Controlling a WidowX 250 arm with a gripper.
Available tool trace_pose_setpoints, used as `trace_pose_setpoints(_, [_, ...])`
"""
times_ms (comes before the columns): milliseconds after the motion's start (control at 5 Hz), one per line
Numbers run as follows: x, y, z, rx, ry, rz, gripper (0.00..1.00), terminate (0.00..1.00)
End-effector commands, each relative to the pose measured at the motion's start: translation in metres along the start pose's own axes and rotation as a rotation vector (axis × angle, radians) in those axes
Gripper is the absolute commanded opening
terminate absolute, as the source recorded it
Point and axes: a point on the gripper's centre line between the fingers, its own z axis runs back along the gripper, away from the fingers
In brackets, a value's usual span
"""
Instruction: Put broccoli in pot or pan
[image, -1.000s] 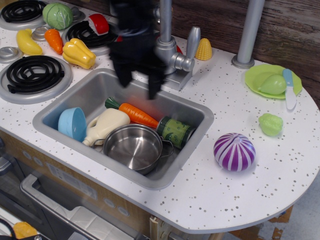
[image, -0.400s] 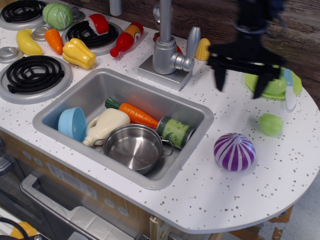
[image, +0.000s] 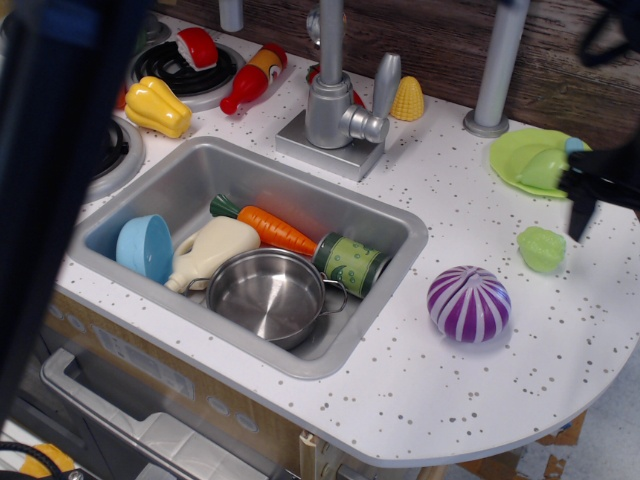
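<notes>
The broccoli (image: 541, 248) lies on the speckled white surface (image: 470, 390) near the right edge, just right of and above the purple ball (image: 469, 303), apart from it. The gripper (image: 600, 195) is at the far right frame edge, dark and blurred; one finger (image: 580, 215) hangs just right of the broccoli, and the gripper is open. A wide dark blurred shape (image: 60, 150) covers the left side of the view, hiding most of the burners.

Open surface runs in front of the sink (image: 390, 225) and around the curved front right edge; between sink rim and purple ball there is bare room.

The sink holds the pot (image: 265, 295) at its front, empty and upright, with a loop handle toward the right. Touching it behind are a cream jug (image: 212, 248) lying down and a green can (image: 352, 263) on its side; any print on the can is unreadable. An orange carrot (image: 265, 226) lies behind these, and a blue bowl (image: 145, 247) is tipped on edge at the left wall.

A lime plate (image: 515, 160) at the back right carries a smooth green piece (image: 545, 168). Behind the faucet (image: 335, 100) stands a corn piece (image: 406, 99), and left of the faucet lies a red bottle (image: 252, 78); a yellow pepper (image: 157, 106) sits left of the sink.
</notes>
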Motion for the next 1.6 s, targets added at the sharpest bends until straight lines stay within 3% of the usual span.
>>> trace_pose_setpoints(0, [0.009,-0.004,0.014,-0.012,-0.016,0.036,1.0,0.0])
trace_pose_setpoints(400, [0.015,0.016,0.025,0.048,0.015,-0.008,1.0,0.0])
trace_pose_setpoints(800, [0.014,0.042,0.003,0.023,-0.042,0.009,1.0,0.0])
trace_pose_setpoints(1000, [0.014,0.054,-0.013,0.033,-0.052,0.019,1.0,0.0])
trace_pose_setpoints(1200, [0.014,0.059,-0.017,0.006,-0.04,0.011,1.0,0.0])
trace_pose_setpoints(1400, [0.013,0.059,-0.009,0.02,-0.023,0.025,0.0,0.0])
